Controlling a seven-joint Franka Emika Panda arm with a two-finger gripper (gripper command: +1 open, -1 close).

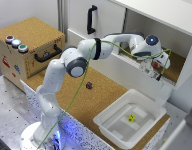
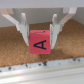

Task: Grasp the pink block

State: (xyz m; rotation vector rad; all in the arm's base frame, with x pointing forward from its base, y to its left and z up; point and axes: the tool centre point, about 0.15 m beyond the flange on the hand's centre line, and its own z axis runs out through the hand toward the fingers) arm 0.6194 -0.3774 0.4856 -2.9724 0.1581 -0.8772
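My arm (image 1: 91,52) rises from its base at the exterior view's lower left, bends at the elbow and stretches across the cork worktop (image 1: 96,97) to the open cabinet shelf (image 1: 176,65) at the exterior view's right. My gripper (image 2: 40,26) sits at that shelf's front edge, just above its cork floor. In the wrist view my two fingers (image 2: 23,27) are clamped on the pink block (image 2: 40,41), one pressing each side, so the block hangs between them off the cork. Its near face carries a dark letter A.

Counting from the exterior view's left: one cork-covered box (image 1: 28,47) with three buttons on top and a black handle on its side, standing at the worktop's far left corner; one dark purple cube (image 1: 89,85) lying alone near the worktop's middle; one white tray (image 1: 108,122) at the worktop's near right corner, holding one yellow cube (image 1: 131,118). One pink block, in my grip.

The shelf's front lip (image 2: 45,68) runs across just below the block.
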